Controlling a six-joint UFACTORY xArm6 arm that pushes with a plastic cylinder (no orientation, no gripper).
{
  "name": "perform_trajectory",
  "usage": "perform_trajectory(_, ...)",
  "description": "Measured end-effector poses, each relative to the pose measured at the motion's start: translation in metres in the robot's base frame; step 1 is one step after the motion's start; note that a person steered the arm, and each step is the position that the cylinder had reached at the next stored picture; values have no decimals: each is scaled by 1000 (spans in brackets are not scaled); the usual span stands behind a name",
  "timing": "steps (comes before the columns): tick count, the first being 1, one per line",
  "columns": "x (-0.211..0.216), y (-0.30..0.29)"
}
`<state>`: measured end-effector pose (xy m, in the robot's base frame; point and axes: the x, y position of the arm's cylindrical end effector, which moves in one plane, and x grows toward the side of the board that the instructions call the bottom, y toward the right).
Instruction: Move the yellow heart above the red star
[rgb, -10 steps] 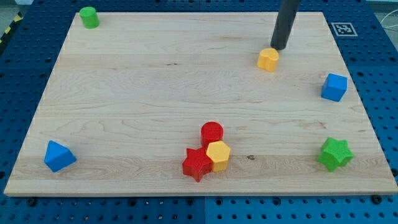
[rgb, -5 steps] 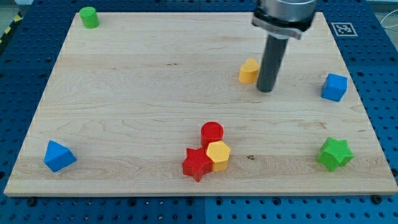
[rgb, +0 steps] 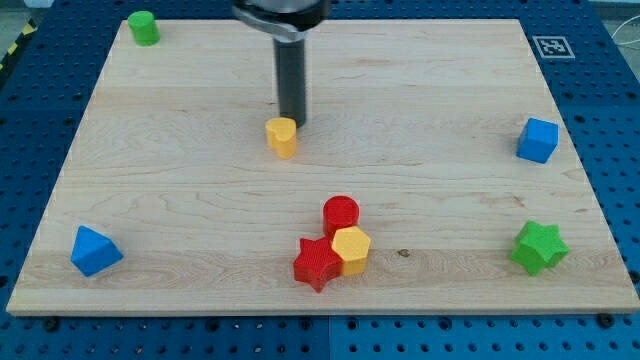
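Rod's tip (rgb: 293, 123) touches the yellow heart (rgb: 282, 137) from the view's upper right. No jaws on this rod. Heart sits mid-board, well above the red star (rgb: 317, 263), which is clustered with red cylinder (rgb: 341, 214) and yellow hexagon (rgb: 351, 248).

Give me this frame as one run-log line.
my tip: just above-right of yellow heart | red star: lower centre, beside red cylinder, yellow hexagon | heart up-left of star

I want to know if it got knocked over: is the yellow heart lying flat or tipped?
Flat: the yellow heart shows its top face level, below my tip.
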<state>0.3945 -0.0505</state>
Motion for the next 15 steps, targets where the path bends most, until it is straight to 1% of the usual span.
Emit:
perform_trajectory(1,-19,-8)
perform_trajectory(2,-19,-8)
perform_trajectory(5,73,-8)
perform_trajectory(7,99,-8)
perform_trajectory(10,116,-8)
perform_trajectory(13,138,12)
perform_trajectory(15,146,13)
